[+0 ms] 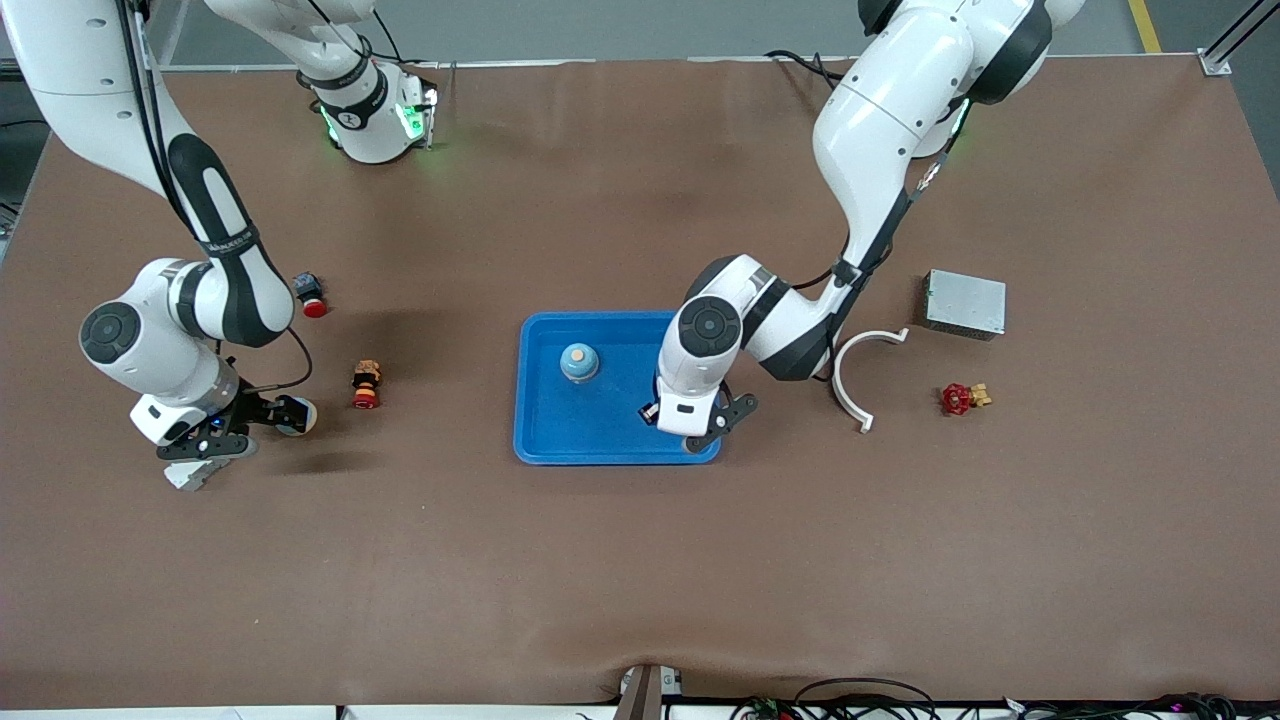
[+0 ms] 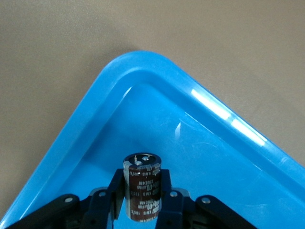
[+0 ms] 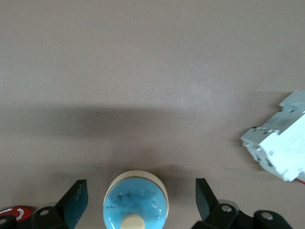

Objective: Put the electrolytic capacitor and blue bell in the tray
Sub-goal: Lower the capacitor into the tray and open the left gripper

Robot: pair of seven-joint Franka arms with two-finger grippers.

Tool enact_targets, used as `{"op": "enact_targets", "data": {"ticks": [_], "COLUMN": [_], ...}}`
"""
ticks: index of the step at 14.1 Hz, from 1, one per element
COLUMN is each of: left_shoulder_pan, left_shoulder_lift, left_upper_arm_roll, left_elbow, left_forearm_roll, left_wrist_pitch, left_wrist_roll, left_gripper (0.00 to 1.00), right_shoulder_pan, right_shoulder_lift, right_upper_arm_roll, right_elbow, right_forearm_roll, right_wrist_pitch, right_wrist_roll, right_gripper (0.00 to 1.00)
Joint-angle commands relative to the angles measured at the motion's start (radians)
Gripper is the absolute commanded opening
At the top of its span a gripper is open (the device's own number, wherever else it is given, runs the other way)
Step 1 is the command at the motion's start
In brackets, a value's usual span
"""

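Left claw (image 2: pixel 141 185) hangs low over the blue tray (image 1: pixel 545 440), above the corner of it that lies nearest the front camera on the left arm's end, and its two fingers are pinching a dark brown capacitor (image 2: pixel 142 202) that stands upright between them, black top up. Whether the capacitor's foot touches the tray floor I cannot tell. A blue bell (image 1: pixel 579 361) with a pale knob already sits inside the tray, in the half farther from the camera. Well away from the tray, toward the right arm's end of the tabletop (image 1: pixel 640 560), the right claw (image 3: pixel 140 186) hangs with its fingers spread wide and nothing gripped; a second blue-domed bell (image 3: pixel 136 204) with a cream rim shows between them on the tabletop underneath. A white switch block (image 3: pixel 279 145) lies near that claw. Between it and the tray stands a small red and yellow push button (image 1: pixel 366 385), and another red-capped button (image 1: pixel 311 297) sits farther from the camera than that one. Off the tray toward the left arm's end lies a white curved strip (image 1: pixel 857 378), then a little red valve wheel (image 1: pixel 960 398), and farther from the camera than both a grey metal box (image 1: pixel 965 303).
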Motion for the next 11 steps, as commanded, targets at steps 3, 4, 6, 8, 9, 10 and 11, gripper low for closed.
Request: {"op": "enact_targets", "data": {"ticks": [3,4,6,8,9,10,11], "left_shoulder_pan": [-0.016,-0.016,-0.017,-0.017,-0.019,-0.019,-0.019], "left_shoulder_lift": [0.017,0.019,0.022,0.023,0.023,0.023,0.023], "left_upper_arm_roll": [0.016,0.016,0.022,0.022,0.022,0.022,0.022], "left_elbow": [0.024,0.022,0.022,0.022,0.022,0.022,0.02], "left_forearm_roll": [0.004,0.004,0.004,0.004,0.006,0.007,0.01], "left_wrist_pitch": [0.008,0.008,0.008,0.008,0.008,0.008,0.008], "left_wrist_roll": [-0.008,-0.008,-0.008,-0.008,-0.008,-0.008,-0.008], "left_gripper": [0.0,0.0,0.0,0.0,0.0,0.0,0.0], "right_shoulder_pan": [-0.012,-0.012,-0.014,-0.016,-0.016,-0.016,-0.016], "right_shoulder_lift": [-0.029,-0.029,-0.028,-0.028,-0.028,-0.028,-0.028], "right_upper_arm_roll": [0.017,0.017,0.017,0.017,0.017,0.017,0.017], "right_elbow": [-0.052,-0.055,-0.058,-0.067,-0.075,-0.078,-0.083], "right_forearm_roll": [0.023,0.023,0.023,0.023,0.022,0.023,0.022], "right_wrist_pitch": [0.027,0.028,0.027,0.027,0.031,0.039,0.04], "right_wrist_roll": [-0.014,-0.014,-0.015,-0.015,-0.015,-0.015,-0.017], "right_gripper": [1.0,1.0,1.0,1.0,1.0,1.0,1.0]}}
